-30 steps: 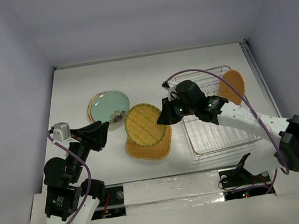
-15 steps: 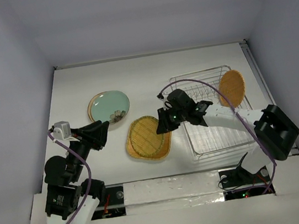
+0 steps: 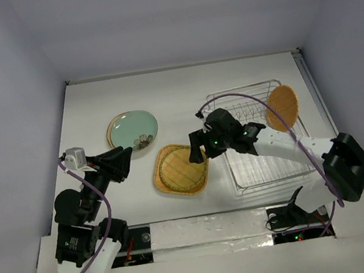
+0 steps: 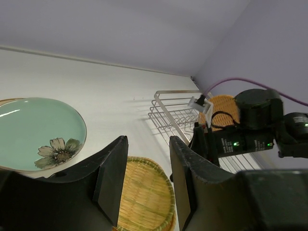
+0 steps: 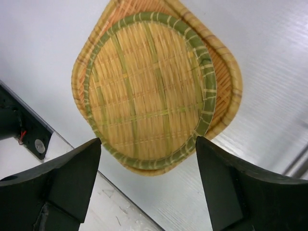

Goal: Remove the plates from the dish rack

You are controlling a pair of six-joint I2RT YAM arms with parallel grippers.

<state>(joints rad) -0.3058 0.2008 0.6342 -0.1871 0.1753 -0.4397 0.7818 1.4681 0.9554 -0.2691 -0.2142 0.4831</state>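
Observation:
A round woven plate with a green rim [image 3: 176,168] [image 5: 149,91] lies flat on an orange woven rounded-square plate [image 3: 176,191] [image 5: 226,77], left of the dish rack [image 3: 267,165]. My right gripper [image 3: 198,156] [image 5: 148,142] hovers over the stack's right edge, open and holding nothing. An orange round woven plate [image 3: 282,107] [image 4: 224,108] stands upright in the rack's far right corner. The pale green plate with a flower print [image 3: 133,128] [image 4: 33,125] rests on another plate that shows only its rim. My left gripper [image 3: 125,159] [image 4: 147,139] is held above the table near it, jaws apart and empty.
The wire rack [image 4: 168,113] has upright tines at its far end. A purple cable [image 3: 243,90] arcs over it from the right arm. A taped strip [image 3: 201,225] and a dark gap [image 5: 24,130] mark the table's near edge. Grey walls enclose three sides.
The right gripper lowered the green-rimmed woven plate flat onto the square woven plate, then opened wide and let it go. The left arm has not moved.

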